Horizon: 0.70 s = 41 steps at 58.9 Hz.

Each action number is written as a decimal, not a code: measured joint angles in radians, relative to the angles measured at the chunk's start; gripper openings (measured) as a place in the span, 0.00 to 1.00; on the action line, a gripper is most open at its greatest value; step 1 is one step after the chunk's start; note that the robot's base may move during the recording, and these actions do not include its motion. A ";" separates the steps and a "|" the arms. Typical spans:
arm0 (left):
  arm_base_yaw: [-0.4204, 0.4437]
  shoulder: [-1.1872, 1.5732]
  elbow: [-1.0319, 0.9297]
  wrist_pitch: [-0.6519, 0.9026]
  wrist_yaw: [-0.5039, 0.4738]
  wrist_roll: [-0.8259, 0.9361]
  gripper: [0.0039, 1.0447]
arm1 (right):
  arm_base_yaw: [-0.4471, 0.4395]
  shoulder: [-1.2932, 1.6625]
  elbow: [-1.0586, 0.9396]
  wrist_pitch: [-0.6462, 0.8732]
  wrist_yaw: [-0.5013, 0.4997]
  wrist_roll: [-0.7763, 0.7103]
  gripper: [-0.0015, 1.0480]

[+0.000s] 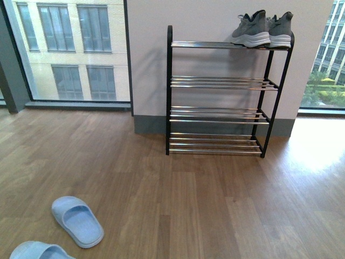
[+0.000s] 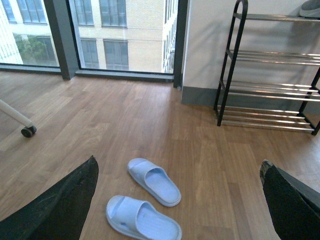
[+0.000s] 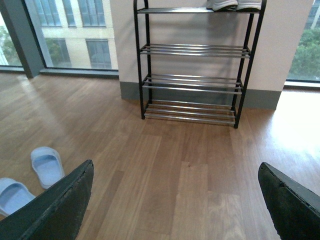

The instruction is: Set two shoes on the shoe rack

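Note:
The black-framed shoe rack [image 1: 168, 86] with chrome-bar shelves stands against the far wall. Two grey sneakers [image 1: 253, 29] with white soles sit side by side at the right end of its top shelf. Two pale blue slides lie on the wood floor at the near left: one [image 1: 77, 220] whole in the front view, the other [image 1: 38, 251] cut by the frame's bottom edge. My left gripper [image 2: 180, 170] hangs open above the floor, both slides [image 2: 153, 181] [image 2: 142, 224] between its wide-spread fingers. My right gripper [image 3: 176, 172] is open over bare floor, facing the rack [image 3: 140, 65].
Floor-to-ceiling windows [image 1: 70, 48] flank the wall behind the rack. A white leg with a black caster wheel [image 2: 28, 131] stands on the floor to the left. The rack's three lower shelves [image 1: 218, 82] hold nothing.

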 joint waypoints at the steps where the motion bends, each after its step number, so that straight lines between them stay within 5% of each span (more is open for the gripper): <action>1: 0.000 0.000 0.000 0.000 0.000 0.000 0.91 | 0.000 0.000 0.000 0.000 0.000 0.000 0.91; 41: 0.000 0.000 0.000 0.000 0.001 0.001 0.91 | 0.000 0.001 0.000 -0.003 0.006 0.000 0.91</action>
